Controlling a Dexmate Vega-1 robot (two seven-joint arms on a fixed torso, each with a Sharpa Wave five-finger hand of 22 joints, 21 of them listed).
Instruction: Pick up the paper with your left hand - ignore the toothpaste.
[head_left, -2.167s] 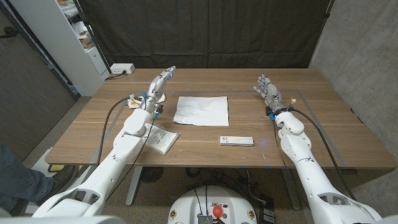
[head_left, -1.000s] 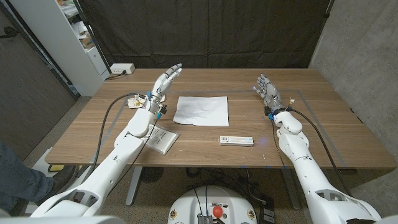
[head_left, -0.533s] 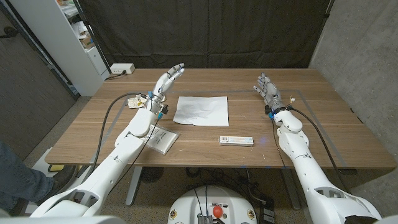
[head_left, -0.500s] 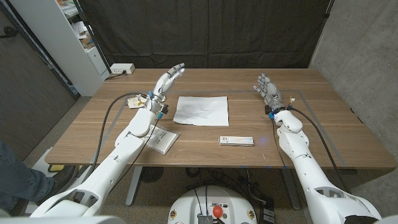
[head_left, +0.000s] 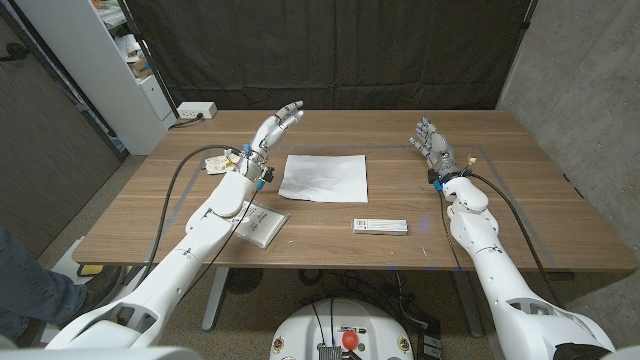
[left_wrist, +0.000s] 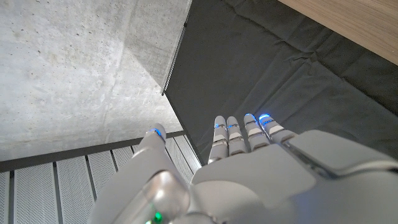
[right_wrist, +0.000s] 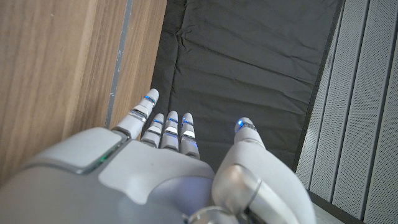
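A white sheet of paper lies flat in the middle of the wooden table. My left hand is raised above the table just left of the paper's far left corner, fingers straight and close together, holding nothing. Its own wrist view has the left hand stretched toward the dark curtain. A toothpaste box lies nearer the front edge, right of centre. My right hand is up at the right side with fingers spread and nothing in it; the right hand also appears from behind, over the table's edge.
A packet in clear wrap lies under my left forearm near the front. A small cluttered item sits left of the left wrist. A white power strip is at the far left corner. A shelf stands at the left.
My left hand has risen and drifted right toward the paper's far left corner. The right hand has barely moved. Paper and toothpaste lie as before.
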